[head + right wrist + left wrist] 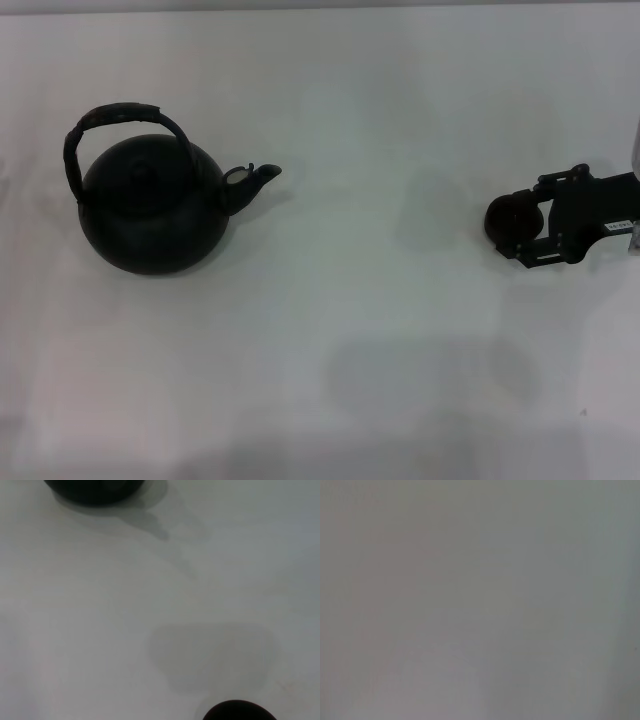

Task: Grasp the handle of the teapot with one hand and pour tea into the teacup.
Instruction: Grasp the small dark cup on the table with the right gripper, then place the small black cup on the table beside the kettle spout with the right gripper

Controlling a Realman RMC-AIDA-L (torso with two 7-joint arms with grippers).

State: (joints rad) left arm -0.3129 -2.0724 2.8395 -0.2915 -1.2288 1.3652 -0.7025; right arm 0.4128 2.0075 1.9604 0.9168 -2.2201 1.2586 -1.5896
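The teapot [152,212] is sitting upright on the white surface at about 9 o'clock in the head view, round and matte black, its short stubby spout [255,181] pointing toward 3 o'clock. A small lid knob is showing on top. The handle [112,120], a dark wrapped hoop, is standing arched over the lid, leaning slightly toward 11 o'clock, thicker along its upper run. The teacup [512,217], tiny, round and black, is sitting well apart at 3 o'clock, partly hidden. In the right wrist view, only the teapot's base [95,490] and the teacup's rim [239,711] are showing.
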